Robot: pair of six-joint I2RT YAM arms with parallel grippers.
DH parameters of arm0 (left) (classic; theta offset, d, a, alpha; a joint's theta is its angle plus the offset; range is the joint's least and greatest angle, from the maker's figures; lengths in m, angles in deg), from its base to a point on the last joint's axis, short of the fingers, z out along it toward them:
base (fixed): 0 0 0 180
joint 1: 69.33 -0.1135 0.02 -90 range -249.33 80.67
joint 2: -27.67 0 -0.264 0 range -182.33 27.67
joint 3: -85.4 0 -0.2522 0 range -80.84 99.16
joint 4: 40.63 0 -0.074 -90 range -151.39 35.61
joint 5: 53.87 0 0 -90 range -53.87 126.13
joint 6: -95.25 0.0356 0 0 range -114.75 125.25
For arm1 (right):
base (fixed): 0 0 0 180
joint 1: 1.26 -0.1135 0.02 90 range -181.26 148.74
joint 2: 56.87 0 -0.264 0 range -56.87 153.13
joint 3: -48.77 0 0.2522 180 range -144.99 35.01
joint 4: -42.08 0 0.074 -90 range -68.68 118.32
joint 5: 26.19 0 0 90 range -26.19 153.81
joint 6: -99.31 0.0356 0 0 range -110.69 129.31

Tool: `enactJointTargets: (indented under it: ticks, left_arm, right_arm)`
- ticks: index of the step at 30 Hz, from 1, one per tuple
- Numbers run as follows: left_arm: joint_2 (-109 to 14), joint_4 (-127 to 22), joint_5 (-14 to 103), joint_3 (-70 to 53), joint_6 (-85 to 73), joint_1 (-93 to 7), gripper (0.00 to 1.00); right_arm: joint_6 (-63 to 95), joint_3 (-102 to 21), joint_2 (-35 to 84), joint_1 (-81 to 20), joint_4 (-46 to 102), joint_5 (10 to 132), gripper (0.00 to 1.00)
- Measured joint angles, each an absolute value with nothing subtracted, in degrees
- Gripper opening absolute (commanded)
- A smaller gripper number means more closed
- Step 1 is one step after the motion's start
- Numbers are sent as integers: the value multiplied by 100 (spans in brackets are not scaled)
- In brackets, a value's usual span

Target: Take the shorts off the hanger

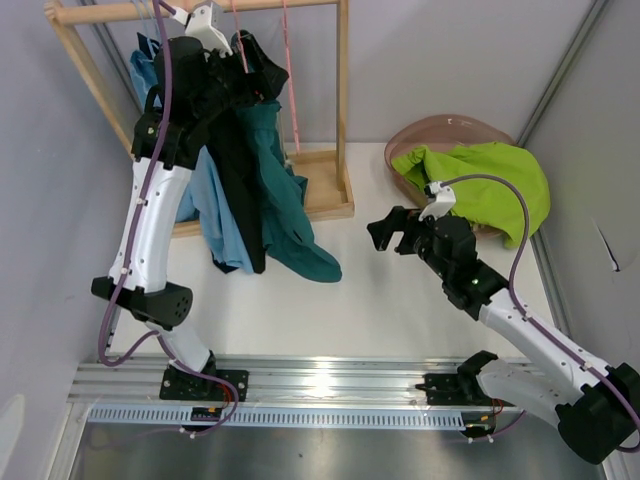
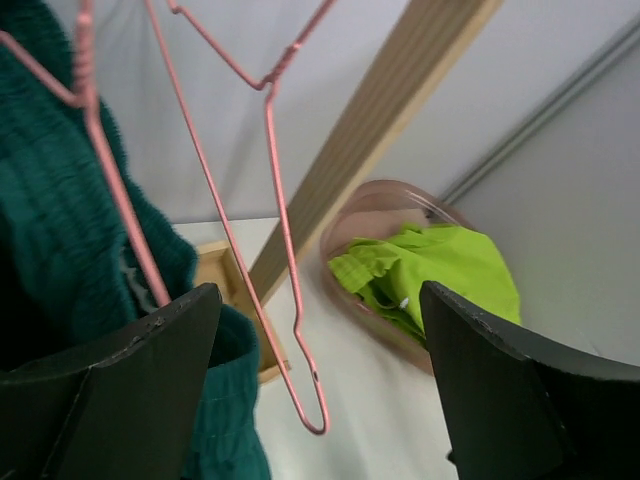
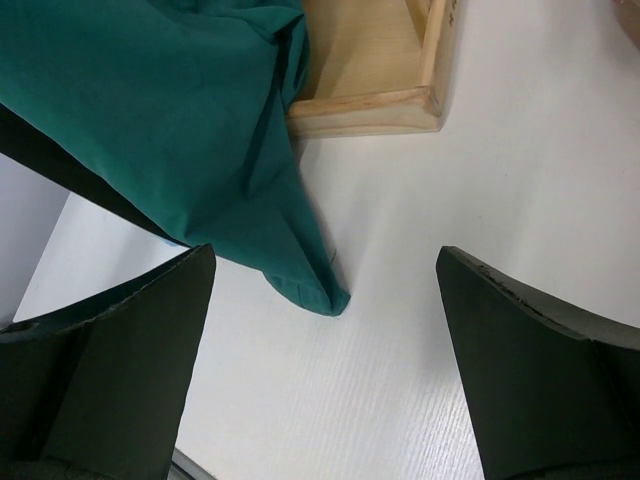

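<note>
Lime green shorts (image 1: 480, 185) — off the rack, lying in a heap in the pink bowl (image 1: 440, 128) at the far right of the table (image 1: 400, 300). Spill over the bowl's near rim.

Teal shorts (image 1: 285, 210), black shorts (image 1: 235, 150) and light blue shorts (image 1: 215, 220) up on the wooden rack (image 1: 345, 100). Hang close together, touching, with the black pair in the middle. Low tip of the teal pair right down by the table, next to the rack's wooden foot.

Left gripper (image 2: 318, 300) up high by the rack's top bar, just beside the teal waistband. Fingers wide apart, holding nothing. Bare pink wire hanger (image 2: 285, 250) seen between them — not pinched.

Right gripper (image 1: 390, 230) well above the table, between the rack and the bowl, pointing at the teal tip. Fingers wide apart too, with nothing in them.
</note>
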State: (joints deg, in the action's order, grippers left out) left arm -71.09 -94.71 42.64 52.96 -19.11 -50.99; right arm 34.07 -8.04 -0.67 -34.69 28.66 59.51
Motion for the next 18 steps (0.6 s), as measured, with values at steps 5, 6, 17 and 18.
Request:
enactJointTargets:
  ticks: [5,6,17,18]
  left_arm:
    - [-7109,-9549,3778,5296,-1734,-5190,87]
    - [-7109,-9556,3678,5296,-1697,-5201,87]
    - [-7194,-9567,3195,5296,-1509,-5241,86]
    - [-7227,-9565,3173,5296,-1505,-5249,85]
  right_arm:
    - [3387,-795,-119,-3469,2848,5916,99]
    - [3383,-793,-124,-3469,2848,5907,99]
    - [3372,-616,-204,-3469,2800,5848,99]
    - [3369,-603,-207,-3469,2778,5842,99]
